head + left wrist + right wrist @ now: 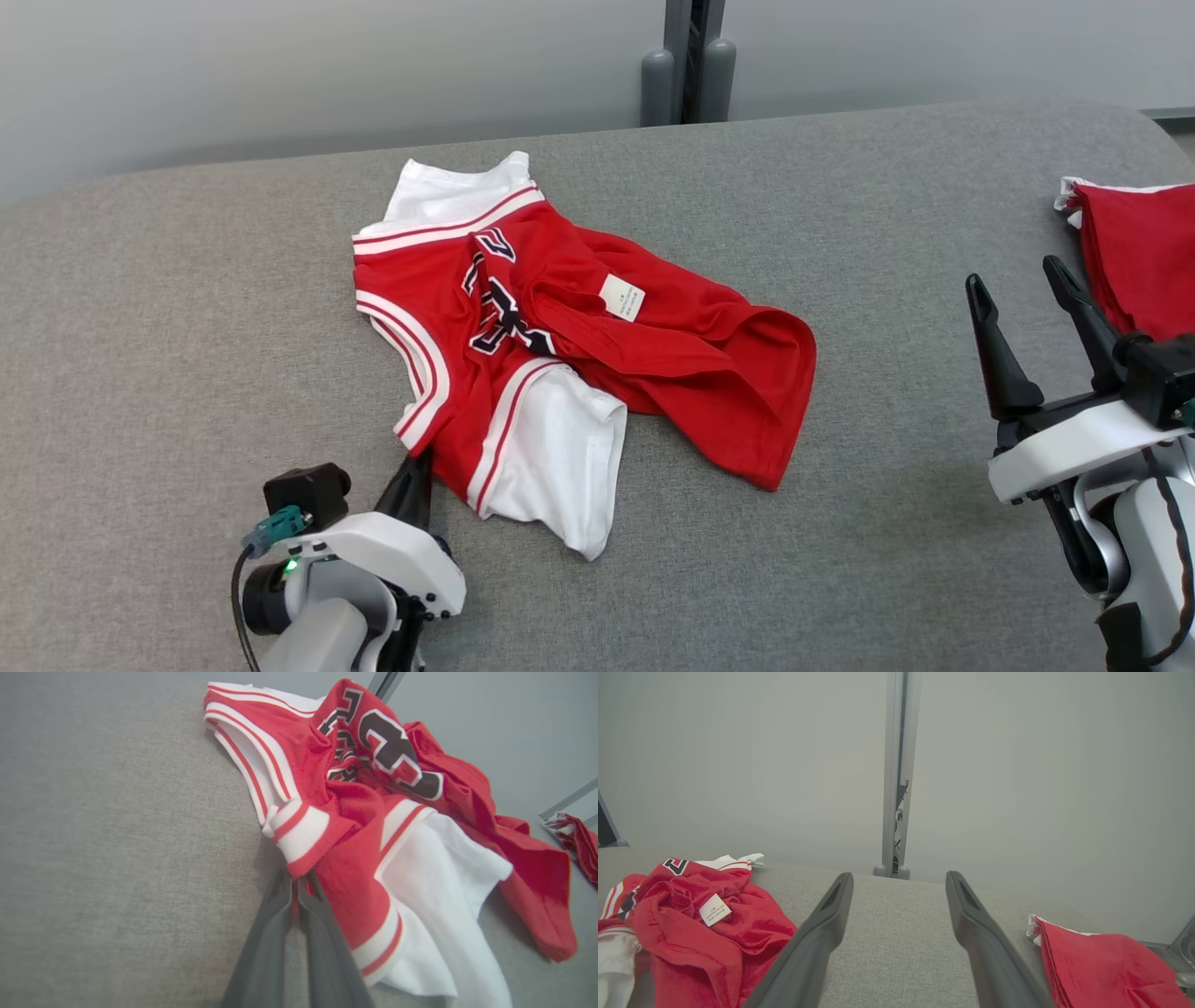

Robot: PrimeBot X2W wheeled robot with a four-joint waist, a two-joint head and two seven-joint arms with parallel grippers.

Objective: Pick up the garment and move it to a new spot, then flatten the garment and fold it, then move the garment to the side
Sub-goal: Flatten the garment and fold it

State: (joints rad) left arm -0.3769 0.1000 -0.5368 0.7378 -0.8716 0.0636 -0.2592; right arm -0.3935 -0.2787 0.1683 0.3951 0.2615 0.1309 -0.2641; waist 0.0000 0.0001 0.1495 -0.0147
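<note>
Red and white, the crumpled garment [560,355] lies near the middle of the grey fabric surface [187,327], with dark numbers on it and a small white label [622,297] facing up. The left gripper [417,464] is at the garment's near left edge, and its two fingers are pressed together on the striped trim there. The right gripper [1016,275] stands well apart on the right, its fingers spread and holding nothing. Just beyond it, a second red cloth [1139,261] lies at the surface's right edge.
</note>
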